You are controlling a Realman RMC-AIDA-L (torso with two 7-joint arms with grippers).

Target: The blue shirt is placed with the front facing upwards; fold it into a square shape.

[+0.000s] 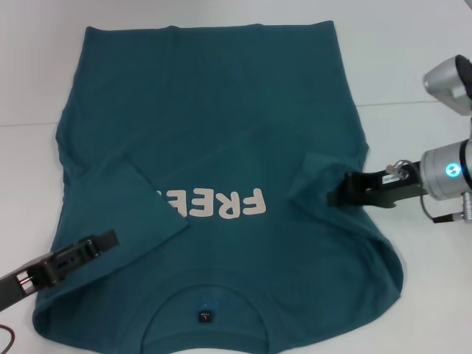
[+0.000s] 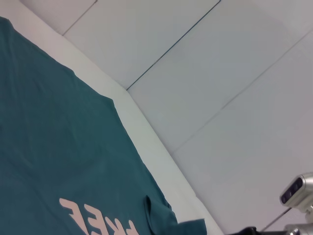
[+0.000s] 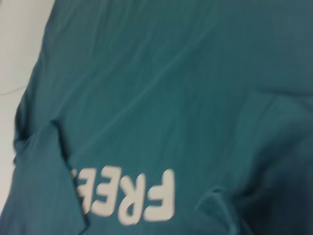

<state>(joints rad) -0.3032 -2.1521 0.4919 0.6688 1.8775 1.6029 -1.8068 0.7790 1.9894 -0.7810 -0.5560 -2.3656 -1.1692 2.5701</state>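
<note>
The blue shirt (image 1: pixel 221 125) lies flat on the white table (image 1: pixel 413 66), front up, with its collar and small dark neck label (image 1: pixel 204 317) nearest me. Both sleeves are folded inward; the left flap (image 1: pixel 140 199) covers the end of the cream print (image 1: pixel 221 204). My left gripper (image 1: pixel 109 240) hovers low over the shirt's left shoulder area. At the folded right sleeve (image 1: pixel 317 177) my right gripper (image 1: pixel 333 192) sits at the shirt's right edge. The shirt (image 3: pixel 171 73) and print (image 3: pixel 127 198) fill the right wrist view. In the left wrist view the shirt (image 2: pixel 49 147) shows with its far corner.
Bare white table surrounds the shirt on the right and at the back. Beyond the table edge (image 2: pixel 161 147) the left wrist view shows light wall panels. The right arm's silver housing (image 2: pixel 298 193) shows there, and its upper joint (image 1: pixel 450 81) in the head view.
</note>
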